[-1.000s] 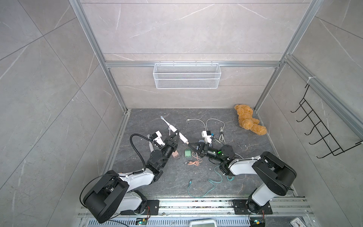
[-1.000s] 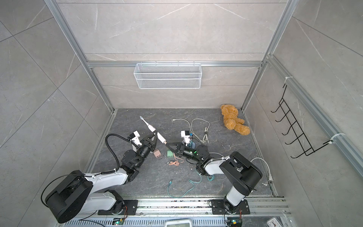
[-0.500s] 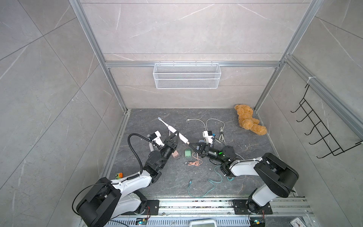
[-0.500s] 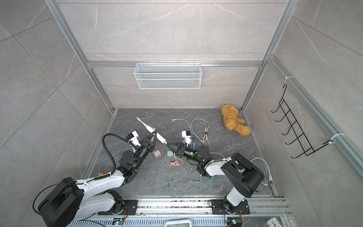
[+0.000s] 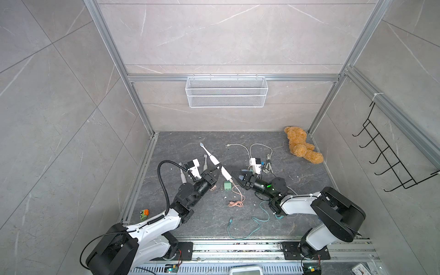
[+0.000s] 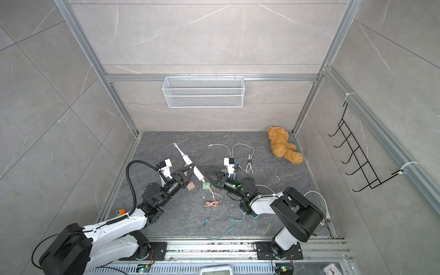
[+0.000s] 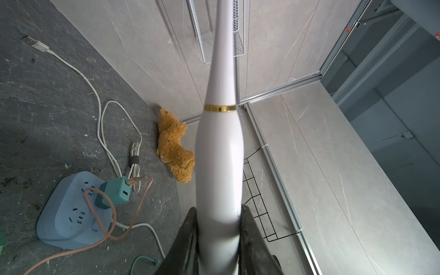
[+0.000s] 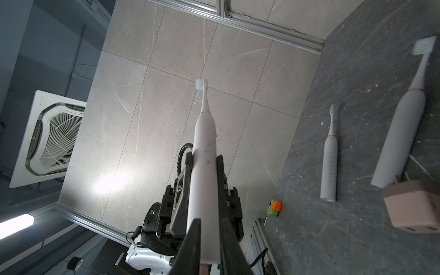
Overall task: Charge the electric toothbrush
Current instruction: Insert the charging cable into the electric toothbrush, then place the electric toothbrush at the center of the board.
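Just in front of the green block [image 5: 227,185], a pink cable [image 5: 235,203] rises to the bottom end of the white toothbrush [image 5: 214,162]. Your right gripper [image 5: 234,178] flanks that end above the block; whether it presses you cannot tell. Your left gripper [image 5: 217,172] pinches the handle just left of the block, brush head tilted away. Far beyond the block lies a teddy bear [image 5: 301,146].
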You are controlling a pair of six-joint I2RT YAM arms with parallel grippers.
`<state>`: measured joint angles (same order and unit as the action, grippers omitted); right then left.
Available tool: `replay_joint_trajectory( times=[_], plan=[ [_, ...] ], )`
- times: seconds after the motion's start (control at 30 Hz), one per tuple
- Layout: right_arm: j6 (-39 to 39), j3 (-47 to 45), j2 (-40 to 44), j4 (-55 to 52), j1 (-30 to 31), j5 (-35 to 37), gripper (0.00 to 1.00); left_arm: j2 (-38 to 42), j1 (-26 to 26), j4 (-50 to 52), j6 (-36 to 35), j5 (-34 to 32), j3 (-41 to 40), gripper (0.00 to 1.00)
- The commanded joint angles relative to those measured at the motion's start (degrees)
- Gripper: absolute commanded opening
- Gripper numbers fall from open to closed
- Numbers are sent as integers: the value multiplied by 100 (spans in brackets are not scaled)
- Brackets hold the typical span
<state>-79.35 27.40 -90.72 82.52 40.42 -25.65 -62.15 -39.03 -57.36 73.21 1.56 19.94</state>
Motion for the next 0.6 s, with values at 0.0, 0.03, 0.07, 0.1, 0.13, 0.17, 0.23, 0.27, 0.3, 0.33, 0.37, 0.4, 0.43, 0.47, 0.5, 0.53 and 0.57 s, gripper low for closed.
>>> replay_joint_trajectory(
  times=[0.0,0.03,0.07,0.1,0.13,0.17,0.23,0.27,0.3,0.33,0.37,0.4,0.43,0.47,0.5,0.53,0.57],
  plan=[
    [322,-175,326,-117,-41,196,24,195,199,111,-219,232,266,0],
    [506,-182,512,-413,-69,205,26,259,291,356,-232,293,309,0],
    [737,-150,772,-848,-100,205,27,348,394,708,-299,345,385,0],
    [1072,-85,1057,-1391,-121,232,31,457,507,1248,-366,388,531,0],
    [1493,9,1437,-2210,-139,344,33,597,633,2017,-513,419,741,0],
    [2000,110,1865,-3037,-142,508,35,691,719,2602,-737,409,969,0],
    [2831,391,2588,-4531,-148,925,36,792,895,3789,-1172,397,1519,0],
    [3166,535,2894,-5254,-150,1168,36,775,996,4283,-1328,402,1842,0],
    [3513,694,3088,-5790,-159,1335,36,708,1092,4685,-1423,463,2147,0],
    [3840,893,3232,-6376,-162,1477,36,586,1205,5004,-1526,637,2524,0],
    [4106,1070,3322,-6834,-169,1567,36,453,1280,5270,-1621,791,2905,0],
    [4299,1212,3370,-7173,-175,1633,36,338,1279,5545,-1715,811,3260,0],
    [4484,1370,3413,-7529,-183,1719,36,155,1286,5917,-1873,826,3746,0],
    [4637,1507,3428,-7819,-184,1796,36,-41,1299,6352,-2083,816,4306,0],
    [4777,1603,3445,-8011,-195,1837,37,-227,1303,6694,-2234,794,4759,0],
    [4895,1702,3457,-8224,-193,1904,36,-489,1350,7042,-2355,880,5301,0],
    [4971,1786,3472,-8368,-195,1951,37,-752,1404,7339,-2422,973,5791,0]
  ],
)
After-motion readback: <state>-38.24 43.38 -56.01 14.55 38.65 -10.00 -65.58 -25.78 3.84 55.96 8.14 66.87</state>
